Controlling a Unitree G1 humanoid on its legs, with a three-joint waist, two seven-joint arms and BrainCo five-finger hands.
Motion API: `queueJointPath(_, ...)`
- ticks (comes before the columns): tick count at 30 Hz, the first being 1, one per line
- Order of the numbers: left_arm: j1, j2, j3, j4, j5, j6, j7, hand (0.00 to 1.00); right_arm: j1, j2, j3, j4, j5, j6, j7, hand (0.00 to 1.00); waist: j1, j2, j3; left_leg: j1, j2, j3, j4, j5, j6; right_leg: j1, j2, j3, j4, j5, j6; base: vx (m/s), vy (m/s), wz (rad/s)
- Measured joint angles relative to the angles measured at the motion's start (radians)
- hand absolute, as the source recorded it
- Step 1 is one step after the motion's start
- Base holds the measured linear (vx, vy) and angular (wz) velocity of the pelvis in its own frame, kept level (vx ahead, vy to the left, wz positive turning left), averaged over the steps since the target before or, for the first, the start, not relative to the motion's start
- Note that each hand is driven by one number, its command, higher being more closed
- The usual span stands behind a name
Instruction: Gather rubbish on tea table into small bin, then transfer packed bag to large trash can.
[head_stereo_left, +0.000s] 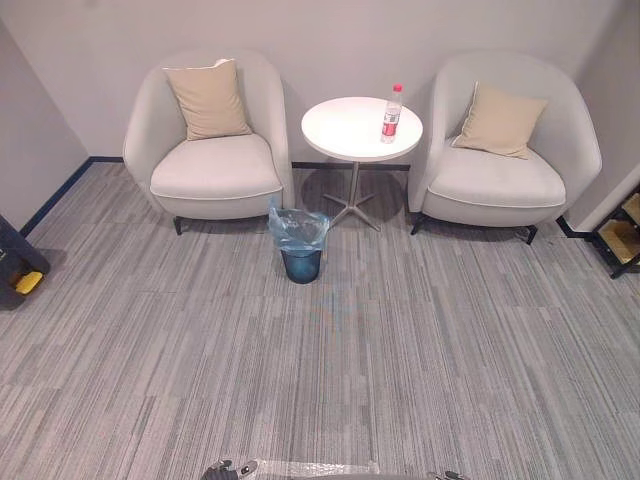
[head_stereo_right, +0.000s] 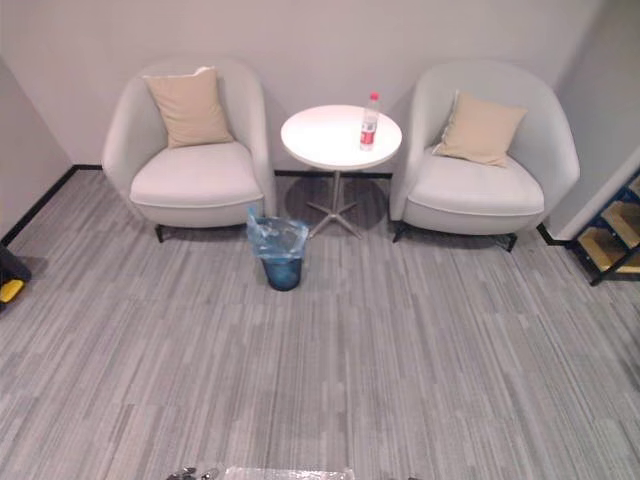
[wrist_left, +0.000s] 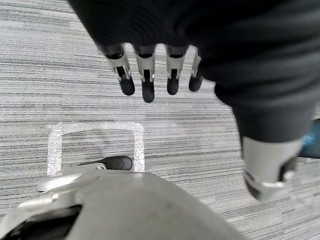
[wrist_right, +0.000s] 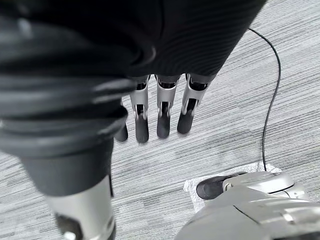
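Observation:
A clear plastic bottle (head_stereo_left: 391, 114) with a red cap and red label stands upright near the right edge of the round white tea table (head_stereo_left: 345, 130). On the carpet in front of the table sits a small dark bin (head_stereo_left: 301, 250) lined with a blue plastic bag. My left hand (wrist_left: 147, 75) hangs over the grey carpet with its fingers straight and nothing in them. My right hand (wrist_right: 160, 112) hangs the same way, fingers straight and empty, far from the table.
Two pale armchairs (head_stereo_left: 210, 140) (head_stereo_left: 505, 150), each with a beige cushion, flank the table against the wall. A wooden rack (head_stereo_left: 622, 235) stands at the far right and a dark object (head_stereo_left: 18, 265) at the far left. A white tape square (wrist_left: 95, 147) marks the carpet.

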Motion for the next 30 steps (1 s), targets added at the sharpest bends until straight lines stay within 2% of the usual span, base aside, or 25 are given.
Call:
queueJointPath(16,0.000,0.000,0.001,0.002,0.010,0.000,0.017,0.00,-0.001,0.001,0.000,0.002,-0.001,0.000,0.001,0.00,0.003,-0.006,0.004,-0.001,0.002,0.031,-0.004,-0.001,0.000,-0.012,0.003,0.031,-0.009,0.012,0.000,-0.02,-0.024,-0.05)
queueJointPath(22,-0.001,0.003,0.002,0.001,0.009,0.000,0.017,0.00,-0.009,0.002,0.000,0.002,-0.010,0.003,0.003,0.00,0.004,-0.009,0.007,-0.008,0.003,0.077,-0.003,-0.005,0.004,-0.038,0.007,0.076,-0.009,0.026,0.003,-0.03,-0.024,-0.24)
queueJointPath(26,-0.004,0.005,0.014,-0.002,0.008,0.000,0.017,0.00,-0.028,-0.002,0.000,0.001,-0.038,0.004,0.004,0.00,0.018,-0.010,0.023,-0.027,0.017,0.145,0.034,-0.032,0.000,-0.075,0.018,0.134,0.005,0.035,0.001,-0.04,-0.021,-0.47)
queueJointPath(28,-0.012,0.005,0.029,-0.003,0.005,0.001,0.017,0.00,-0.035,0.000,-0.001,0.000,-0.039,0.005,0.004,0.00,0.019,-0.009,0.026,-0.056,0.030,0.162,0.078,-0.055,-0.006,-0.110,0.020,0.107,0.044,0.009,-0.001,-0.02,-0.033,-0.34)
queueJointPath(30,-0.028,0.006,0.030,-0.003,0.000,0.001,0.017,0.00,-0.038,0.001,-0.003,-0.004,-0.039,0.006,0.005,0.00,0.018,-0.009,0.035,-0.078,0.045,0.161,0.117,-0.076,-0.015,-0.140,0.017,0.037,0.088,-0.012,-0.005,0.00,-0.061,-0.04)
